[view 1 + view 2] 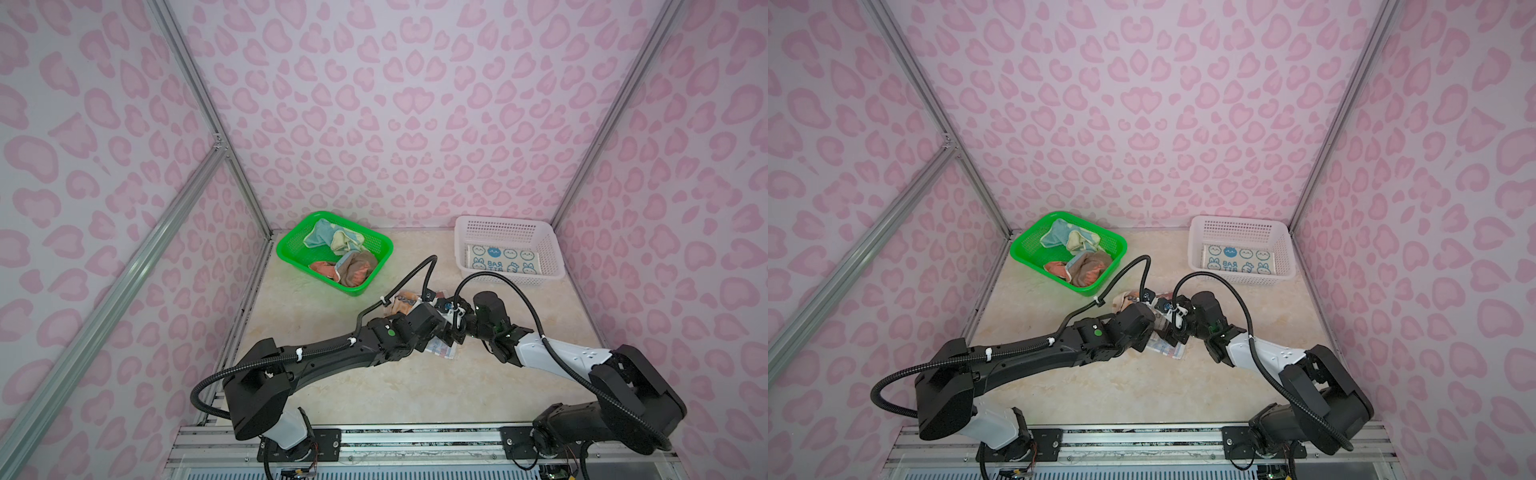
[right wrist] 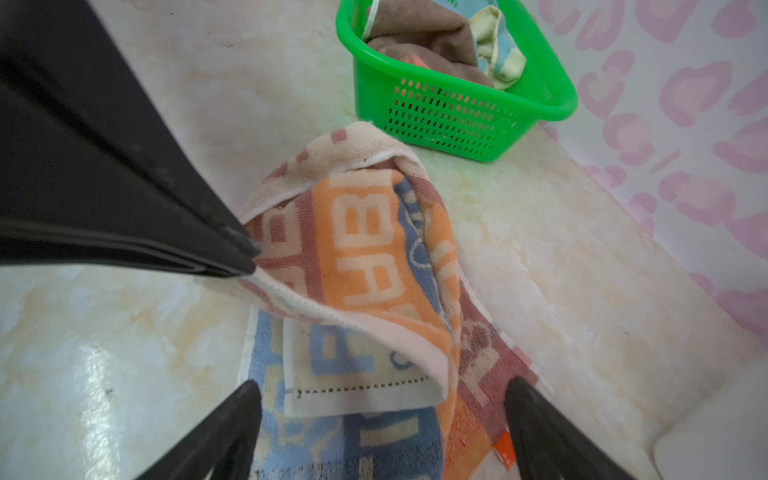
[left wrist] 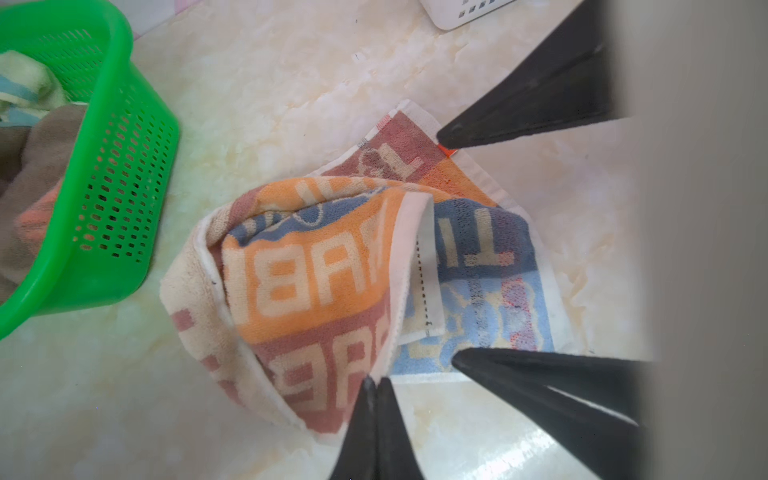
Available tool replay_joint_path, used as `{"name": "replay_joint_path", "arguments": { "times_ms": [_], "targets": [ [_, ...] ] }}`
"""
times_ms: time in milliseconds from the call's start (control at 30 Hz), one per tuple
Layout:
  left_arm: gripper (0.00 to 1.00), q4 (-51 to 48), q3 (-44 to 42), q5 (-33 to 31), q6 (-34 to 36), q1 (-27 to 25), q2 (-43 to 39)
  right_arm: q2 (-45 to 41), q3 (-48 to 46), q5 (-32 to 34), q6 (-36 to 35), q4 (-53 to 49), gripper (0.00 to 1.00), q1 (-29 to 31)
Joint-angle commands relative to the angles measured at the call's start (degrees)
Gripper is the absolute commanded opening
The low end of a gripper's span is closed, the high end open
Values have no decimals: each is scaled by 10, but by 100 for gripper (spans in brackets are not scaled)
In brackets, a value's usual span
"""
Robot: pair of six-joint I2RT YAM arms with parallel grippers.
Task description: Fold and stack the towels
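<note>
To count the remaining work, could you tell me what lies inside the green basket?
Two crumpled cloths show: a yellow-teal towel and an orange-brown towel. Anything beneath them is covered.

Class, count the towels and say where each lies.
4: the rabbit towel in the white basket; the yellow-teal towel and the orange-brown towel crumpled in the green basket; the lettered towel on the table. Others may hide beneath.

I'm watching through two top views set high at 6 o'clock, facing down toward 12 o'clock, far back, both covering the whole table (image 1: 415, 386) almost identically. Wrist cams ride close over it, angled down; both share the lettered towel (image 3: 316, 266) and the green basket (image 3: 124, 166) at the table's 11 o'clock.
</note>
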Motion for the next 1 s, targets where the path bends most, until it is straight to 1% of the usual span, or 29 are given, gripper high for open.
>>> {"name": "replay_joint_path", "arguments": {
  "times_ms": [0, 100, 167, 200, 233, 300, 333, 433, 467, 567, 600, 667, 700, 733, 767, 800, 833, 967],
  "targets": [
    [2, 33, -16, 9, 23, 0, -18, 37, 23, -49, 0, 62, 88, 1],
    [2, 49, -33, 10, 32, 0, -29, 75, 37, -80, 27, 111, 82, 1],
    [2, 55, -40, 7, 34, 1, -35, 97, 48, -100, 45, 134, 74, 1],
    [2, 58, -42, 5, 34, 1, -36, 111, 56, -111, 53, 142, 68, 1],
    [2, 59, -44, 1, 32, 1, -38, 123, 61, -124, 64, 149, 61, 1],
    [2, 62, -48, -4, 31, 0, -40, 142, 73, -145, 86, 165, 48, 2],
    [2, 64, -50, -7, 32, 0, -42, 151, 75, -146, 98, 176, 40, 3],
    [2, 71, -57, -22, 32, 1, -46, 165, 71, -143, 131, 219, 6, 7],
    [2, 75, -60, -28, 32, 3, -46, 167, 69, -144, 140, 232, 0, 6],
    [2, 88, -70, -27, 33, 10, -49, 164, 64, -152, 161, 246, 0, 6],
    [5, 89, -73, -26, 33, 14, -52, 160, 65, -155, 164, 238, 0, 6],
    [30, 95, -81, -21, 35, 24, -59, 152, 68, -158, 163, 215, 0, 9],
    [50, 101, -89, -12, 39, 30, -66, 146, 70, -157, 160, 201, 0, 9],
    [62, 110, -97, -3, 42, 36, -75, 143, 72, -156, 156, 186, 0, 11],
    [70, 116, -104, 7, 44, 43, -82, 140, 74, -156, 154, 173, 0, 13],
    [74, 122, -111, 20, 49, 50, -91, 136, 78, -152, 152, 156, 0, 13],
    [76, 127, -117, 33, 52, 58, -100, 135, 82, -149, 152, 142, 0, 16],
    [78, 139, -128, 53, 77, 70, -128, 129, 101, -137, 159, 87, 0, 21]
  ]
}}
